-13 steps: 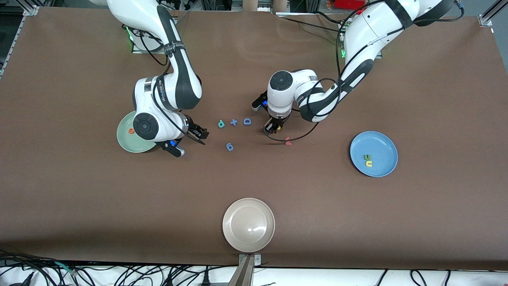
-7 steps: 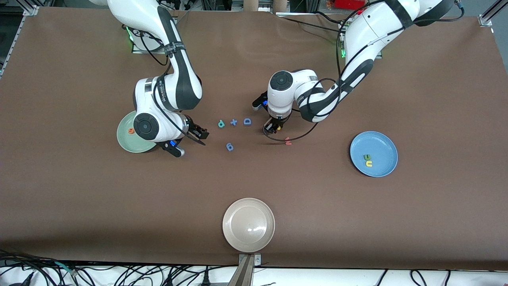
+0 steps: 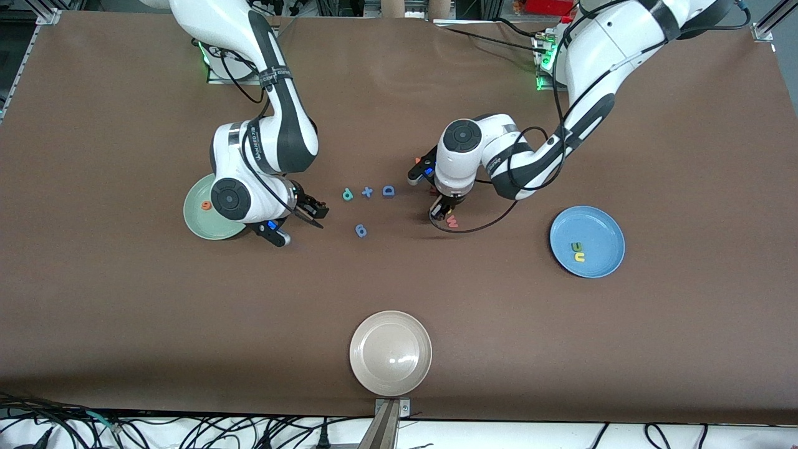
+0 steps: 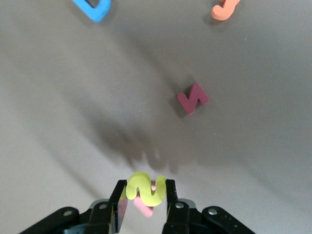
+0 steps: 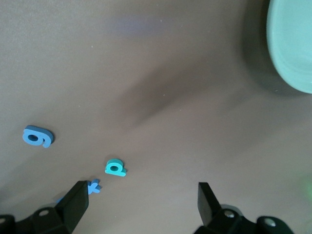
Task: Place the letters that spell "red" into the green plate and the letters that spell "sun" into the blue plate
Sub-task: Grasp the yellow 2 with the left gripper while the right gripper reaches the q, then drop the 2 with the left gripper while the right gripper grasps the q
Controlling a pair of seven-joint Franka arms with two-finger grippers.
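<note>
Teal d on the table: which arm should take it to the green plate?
Right. Its open hand hovers beside the teal d, next to the green plate. The left hand is shut on the yellow s, likely bound for the blue plate.

three plates: one green plate, one blue plate, one beige-white plate.

eleven foam pieces can be counted. two lie in the blue plate: one olive n and one yellow u. nine are outside the blue plate, toward the right arm's end of the table from it:
- yellow: one, an s
- teal: one, a d
- blue: three, a capital d, a small cross, a 6
- orange: two, an e and a partly seen piece
- red: one, a w
- dark red: one letter

that makes two yellow pieces overall.

two arms, each with one gripper: left gripper, right gripper.
</note>
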